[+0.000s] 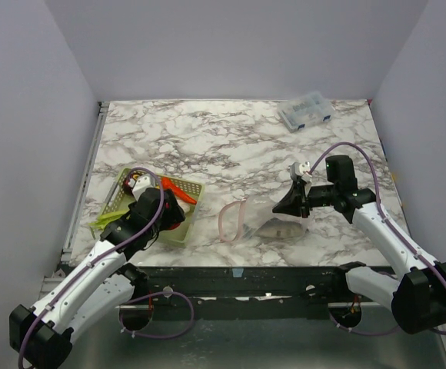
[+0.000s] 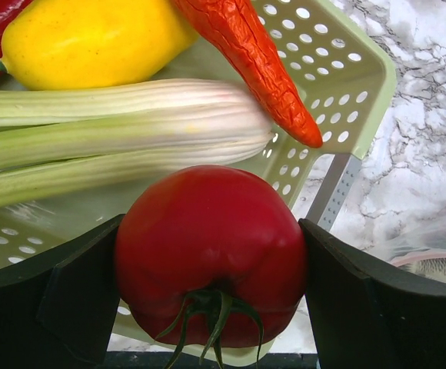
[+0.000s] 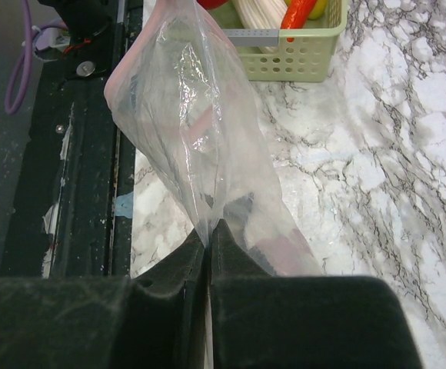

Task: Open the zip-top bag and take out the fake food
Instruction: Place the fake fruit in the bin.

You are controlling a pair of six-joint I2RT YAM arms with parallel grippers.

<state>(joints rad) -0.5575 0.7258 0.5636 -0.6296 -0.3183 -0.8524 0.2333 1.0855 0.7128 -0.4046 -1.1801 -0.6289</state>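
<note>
Marbled tabletop (image 1: 231, 146), lilac walls (image 1: 23, 115) — left jaws snug on red tomato (image 2: 208, 246), right jaws tight on zip-top bag (image 3: 192, 131)

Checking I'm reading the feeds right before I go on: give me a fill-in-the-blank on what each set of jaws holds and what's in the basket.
1. The left jaws are closed on a red ____ with a green stem.
2. The right jaws are shut on the clear zip-top ____.
3. In the green basket, the rounded piece behind the stalk and beside the chili is coloured ____.
Missing words: tomato; bag; yellow.
</note>
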